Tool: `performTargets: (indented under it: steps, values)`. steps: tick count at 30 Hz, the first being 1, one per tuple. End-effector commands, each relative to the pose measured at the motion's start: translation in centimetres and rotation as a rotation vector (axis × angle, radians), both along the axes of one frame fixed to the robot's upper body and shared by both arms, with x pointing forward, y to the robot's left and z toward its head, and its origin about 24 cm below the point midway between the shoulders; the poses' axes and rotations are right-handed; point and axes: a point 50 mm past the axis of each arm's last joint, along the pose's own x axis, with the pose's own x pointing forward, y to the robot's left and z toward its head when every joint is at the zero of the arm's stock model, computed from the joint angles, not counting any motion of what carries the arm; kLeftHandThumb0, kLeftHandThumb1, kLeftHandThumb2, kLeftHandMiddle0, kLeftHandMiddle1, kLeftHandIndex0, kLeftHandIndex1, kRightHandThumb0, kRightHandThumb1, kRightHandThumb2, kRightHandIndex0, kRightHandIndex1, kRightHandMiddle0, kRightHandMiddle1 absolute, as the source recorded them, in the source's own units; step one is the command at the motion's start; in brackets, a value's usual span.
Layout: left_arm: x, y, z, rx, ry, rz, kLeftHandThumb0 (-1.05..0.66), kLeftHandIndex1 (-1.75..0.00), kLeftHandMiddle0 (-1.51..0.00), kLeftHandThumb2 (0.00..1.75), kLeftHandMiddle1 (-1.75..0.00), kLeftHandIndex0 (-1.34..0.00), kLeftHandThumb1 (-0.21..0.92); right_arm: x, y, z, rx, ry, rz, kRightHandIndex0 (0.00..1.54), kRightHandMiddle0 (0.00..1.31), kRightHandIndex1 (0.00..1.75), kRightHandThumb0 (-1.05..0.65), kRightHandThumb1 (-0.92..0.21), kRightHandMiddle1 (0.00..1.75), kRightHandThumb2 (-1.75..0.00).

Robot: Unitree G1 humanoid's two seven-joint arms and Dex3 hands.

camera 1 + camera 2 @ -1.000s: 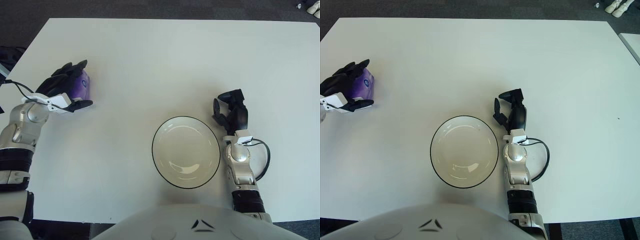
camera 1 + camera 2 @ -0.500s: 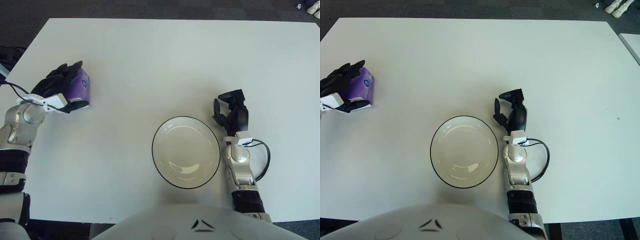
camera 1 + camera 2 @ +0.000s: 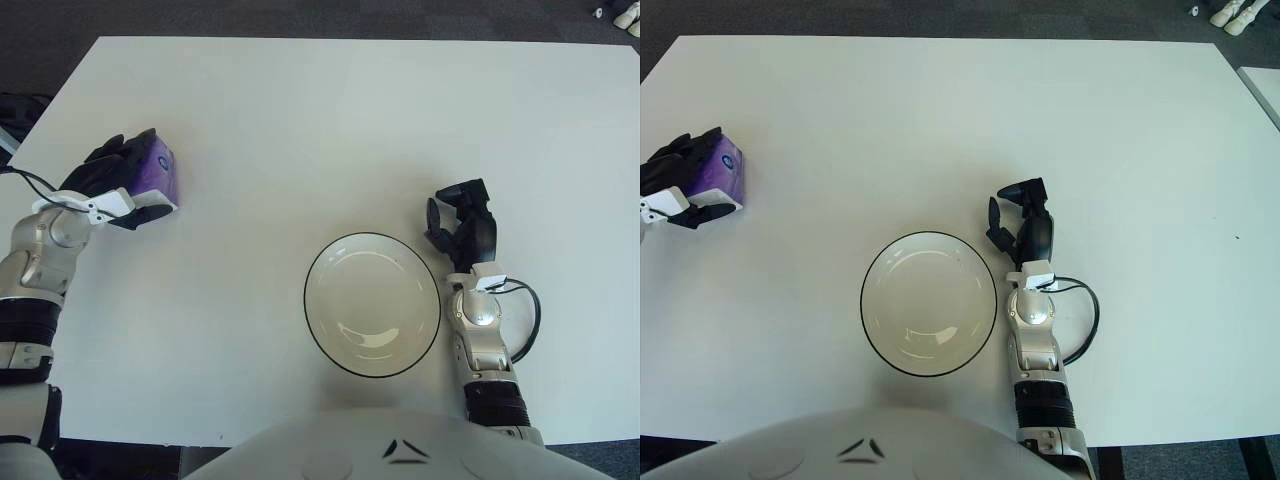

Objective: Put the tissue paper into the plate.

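Small purple tissue paper pack (image 3: 154,172), glossy, sitting on the white table (image 3: 330,120) well left of the round white black-rimmed plate (image 3: 372,304). Left hand (image 3: 112,183) wrapped around it, black fingers curled over. Right hand (image 3: 464,226) parked just right of the plate, fingers loosely bent, holding nothing.

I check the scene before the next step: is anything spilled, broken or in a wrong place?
Nothing stands out. The purple tissue pack is in the left hand at the table's left edge. The plate sits upright, with nothing in it. The right hand rests beside it.
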Motion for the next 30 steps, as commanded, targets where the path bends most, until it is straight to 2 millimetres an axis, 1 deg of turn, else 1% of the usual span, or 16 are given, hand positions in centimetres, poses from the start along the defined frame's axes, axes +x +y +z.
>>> performTargets:
  steps: [1,9,25,28,30]
  values:
    - [-0.1,0.2,-0.8,0.005,0.052,0.014,-0.92,-0.01,0.0,0.87,0.0,0.0,0.38,-1.2,-0.4,-2.4,0.024,0.116,-0.021,0.59,0.3,1.36,-0.37,-0.74,1.75,-0.78]
    - [0.2,0.0,-1.2,-0.012,0.099,0.016,-0.91,-0.01,0.0,0.89,0.0,0.0,0.36,-1.3,-0.5,-2.4,0.029,0.109,-0.02,0.57,0.28,1.34,-0.37,-0.76,1.75,-0.75]
    - [0.6,-0.3,-1.6,-0.009,0.121,0.001,-0.89,0.0,0.0,0.9,0.0,0.0,0.36,-1.5,-0.8,-2.3,0.023,0.116,-0.028,0.58,0.29,1.34,-0.37,-0.75,1.75,-0.76]
    - [0.7,-0.5,-1.8,-0.013,0.121,-0.003,-0.89,-0.02,0.0,0.91,0.0,-0.02,0.36,-1.5,-0.8,-2.3,0.024,0.118,-0.028,0.58,0.3,1.35,-0.37,-0.74,1.75,-0.78]
    - [0.8,-0.5,-1.9,-0.016,0.117,-0.005,-0.88,-0.13,-0.01,0.94,-0.01,-0.01,0.35,-1.5,-0.8,-2.3,0.024,0.116,-0.027,0.58,0.3,1.36,-0.37,-0.74,1.75,-0.78]
